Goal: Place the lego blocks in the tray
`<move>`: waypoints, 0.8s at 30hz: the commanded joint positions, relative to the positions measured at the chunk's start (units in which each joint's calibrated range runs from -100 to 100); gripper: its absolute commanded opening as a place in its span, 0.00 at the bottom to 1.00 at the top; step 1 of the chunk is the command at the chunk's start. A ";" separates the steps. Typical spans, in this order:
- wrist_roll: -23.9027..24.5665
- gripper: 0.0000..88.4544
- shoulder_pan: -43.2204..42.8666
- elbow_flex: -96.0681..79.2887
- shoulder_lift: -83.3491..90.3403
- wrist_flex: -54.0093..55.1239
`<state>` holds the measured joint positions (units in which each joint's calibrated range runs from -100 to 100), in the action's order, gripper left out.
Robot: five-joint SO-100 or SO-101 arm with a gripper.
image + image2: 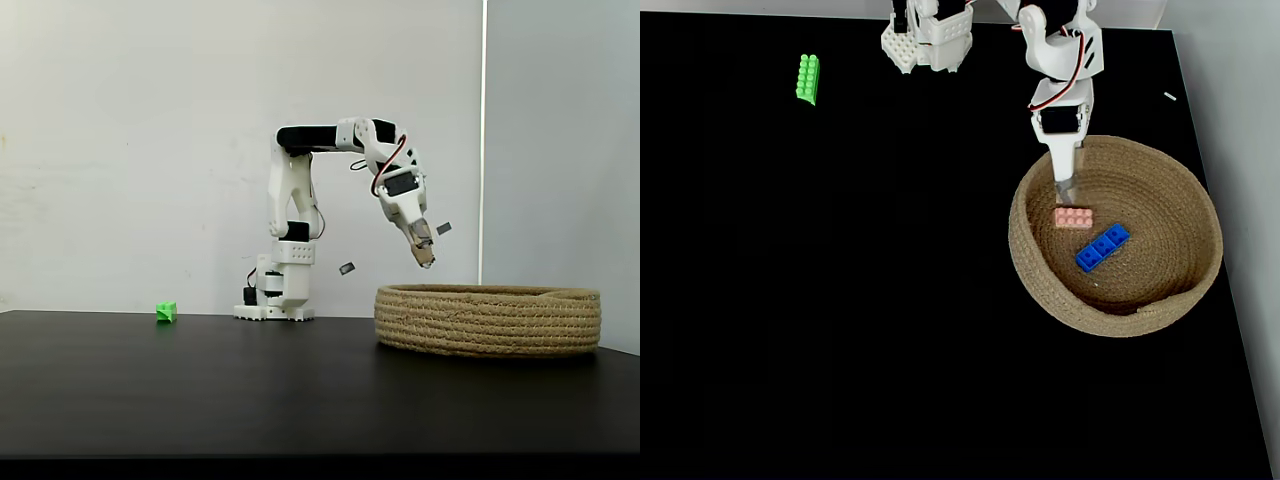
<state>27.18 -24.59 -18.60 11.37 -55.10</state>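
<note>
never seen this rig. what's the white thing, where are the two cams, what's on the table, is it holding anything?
The white thing is a small jointed robot arm bolted to a black table. Its tip is a two-finger gripper.

One fixed view looks from the side at table height. The other looks straight down from above.

On the table sits a wide, shallow round basket of coiled tan rope, the tray. Inside it lie a short pale pink studded brick and a long flat blue studded brick. A bright green studded brick lies on the table, apart, near the far left corner in the top-down view.

The gripper hangs above the basket, over the pink brick. I see nothing in it, though I cannot tell whether it is open.
</note>
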 commanded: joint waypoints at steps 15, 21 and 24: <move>-23.25 0.35 25.91 0.04 10.65 -19.67; -21.29 0.38 36.71 -2.33 11.16 -26.58; -18.95 0.42 41.33 -6.34 12.88 -26.25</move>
<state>6.42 11.32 -22.93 19.34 -80.84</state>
